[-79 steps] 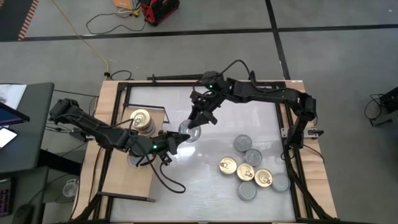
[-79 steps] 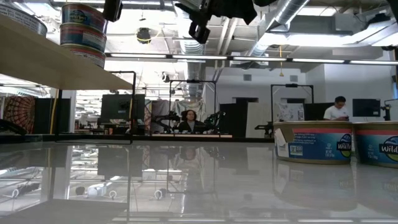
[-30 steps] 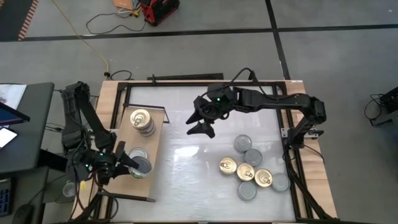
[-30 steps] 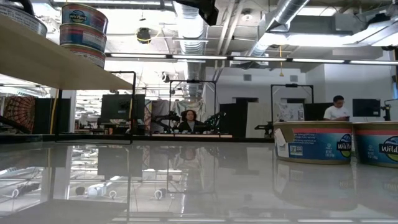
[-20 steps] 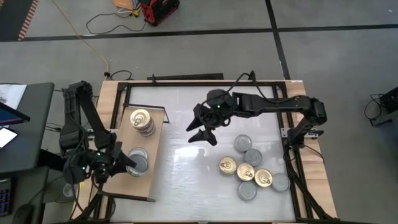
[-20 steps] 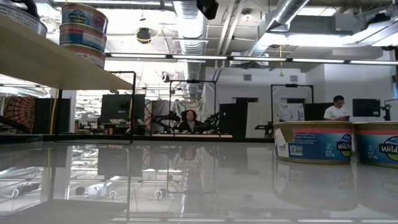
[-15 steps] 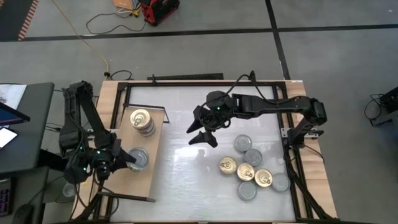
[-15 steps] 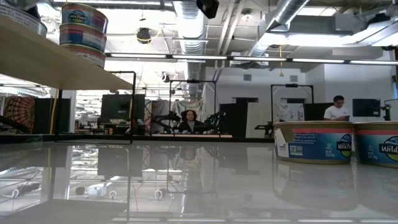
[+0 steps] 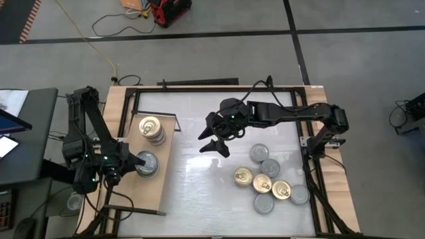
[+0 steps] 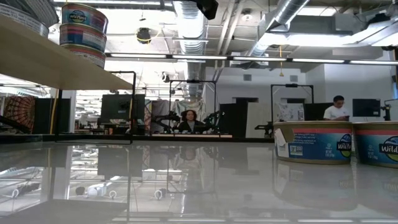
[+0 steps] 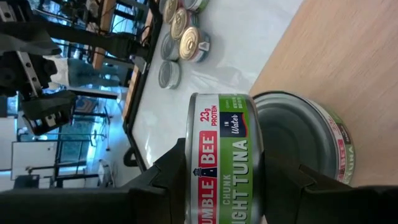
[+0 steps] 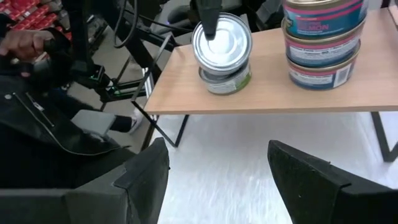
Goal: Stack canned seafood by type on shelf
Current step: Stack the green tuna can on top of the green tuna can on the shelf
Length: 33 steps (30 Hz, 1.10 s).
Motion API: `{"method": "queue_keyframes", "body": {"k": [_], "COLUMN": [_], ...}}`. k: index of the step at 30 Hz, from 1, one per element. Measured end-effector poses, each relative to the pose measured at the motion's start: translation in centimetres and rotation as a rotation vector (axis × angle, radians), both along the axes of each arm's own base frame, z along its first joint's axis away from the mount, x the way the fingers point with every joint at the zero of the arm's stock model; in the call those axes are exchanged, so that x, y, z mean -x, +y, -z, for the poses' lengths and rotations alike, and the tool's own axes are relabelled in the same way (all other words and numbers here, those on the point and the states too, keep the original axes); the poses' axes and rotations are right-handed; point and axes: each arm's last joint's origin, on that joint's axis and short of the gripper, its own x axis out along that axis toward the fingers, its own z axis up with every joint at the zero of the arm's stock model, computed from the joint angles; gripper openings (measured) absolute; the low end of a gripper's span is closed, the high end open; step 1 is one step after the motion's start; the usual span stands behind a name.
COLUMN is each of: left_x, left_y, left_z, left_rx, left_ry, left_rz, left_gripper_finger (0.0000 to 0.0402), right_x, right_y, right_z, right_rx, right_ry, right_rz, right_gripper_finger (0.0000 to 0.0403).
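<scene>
Gripping a silver-topped tuna tin (image 11: 224,158) between its pinched fingers, the left gripper (image 9: 136,162) sits at the left of the overhead frame, above the shelf (image 9: 143,196), a light wooden board with a thin black frame. In the left wrist view the held tin is tilted on edge, just beside a second silver-topped tin (image 11: 308,140) resting on the wood. Higher on the shelf in the overhead frame stands a stack of gold-topped tins (image 9: 152,129). The right gripper (image 9: 216,139) hovers near the centre of the white tabletop (image 9: 199,179), its fingers spread wide and holding nothing. To the lower right of centre lies a cluster of loose tins (image 9: 269,180), gold and silver tops mixed, well apart from the shelf. In the low view, two tins (image 10: 339,142) stand at the right edge of the frame.
</scene>
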Motion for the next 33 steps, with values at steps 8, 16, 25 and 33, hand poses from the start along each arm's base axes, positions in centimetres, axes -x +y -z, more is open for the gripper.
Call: {"method": "queue_keyframes", "body": {"k": [8,16,25,33], "left_x": [0.03,0.06,0.11,0.09], "left_y": [0.19,0.34,0.21,-0.03], "left_z": [0.07,0.11,0.24,0.2], "left_rx": [0.016,0.138,0.174,0.224], "left_ry": [0.001,-0.002,0.048,0.067], "left_rz": [-0.027,-0.11,-0.104,-0.104], "left_gripper_finger": [0.0143,0.015,0.0201,0.021], "right_x": [-0.03,-0.08,-0.16,-0.2], "right_y": [-0.02,0.31,0.76,0.8], "right_z": [-0.01,-0.1,-0.28,-0.37], "right_rx": [-0.01,-0.011,-0.015,-0.023], "right_ry": [0.006,-0.004,-0.02,-0.028], "right_rz": [0.029,0.029,0.041,0.043], "right_gripper_finger": [0.0296,0.0296,0.0296,0.0296]}}
